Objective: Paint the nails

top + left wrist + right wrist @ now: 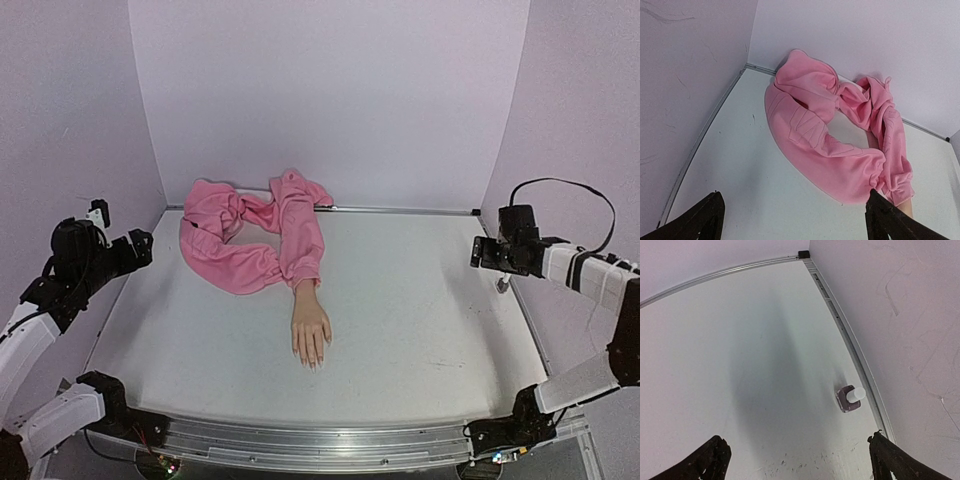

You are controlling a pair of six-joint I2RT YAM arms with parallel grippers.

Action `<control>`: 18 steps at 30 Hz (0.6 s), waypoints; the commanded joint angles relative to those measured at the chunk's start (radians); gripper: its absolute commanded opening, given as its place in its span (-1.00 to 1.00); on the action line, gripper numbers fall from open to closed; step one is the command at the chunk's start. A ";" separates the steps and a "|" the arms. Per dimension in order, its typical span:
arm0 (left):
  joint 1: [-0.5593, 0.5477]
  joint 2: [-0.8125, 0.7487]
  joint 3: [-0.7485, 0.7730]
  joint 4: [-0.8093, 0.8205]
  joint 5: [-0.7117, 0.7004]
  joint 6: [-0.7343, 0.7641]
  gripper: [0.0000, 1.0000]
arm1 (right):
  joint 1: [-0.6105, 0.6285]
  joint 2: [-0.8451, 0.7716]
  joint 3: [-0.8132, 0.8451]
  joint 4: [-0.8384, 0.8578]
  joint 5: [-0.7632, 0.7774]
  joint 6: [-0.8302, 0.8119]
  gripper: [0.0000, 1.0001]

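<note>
Centrally, nails (313,361) on pale mannequin hand (310,332).

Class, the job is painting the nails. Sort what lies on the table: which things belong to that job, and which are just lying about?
Belongs to the job:
mannequin hand
its nails
small white-capped bottle, probably polish, by the right wall

Just lying about:
pink garment bunched at the back, one sleeve over the mannequin's wrist
</note>
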 commanded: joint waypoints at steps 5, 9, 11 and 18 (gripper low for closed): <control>0.025 0.007 0.089 -0.065 0.205 -0.003 0.99 | -0.164 0.209 0.207 -0.072 -0.009 0.027 0.91; 0.027 0.032 0.115 -0.084 0.293 -0.003 0.99 | -0.248 0.306 0.273 -0.081 -0.057 0.026 0.81; 0.029 0.046 0.132 -0.096 0.337 -0.001 0.99 | -0.287 0.351 0.295 -0.084 -0.095 0.022 0.74; 0.030 0.064 0.162 -0.120 0.441 -0.007 0.99 | -0.332 0.466 0.328 -0.092 -0.098 0.007 0.46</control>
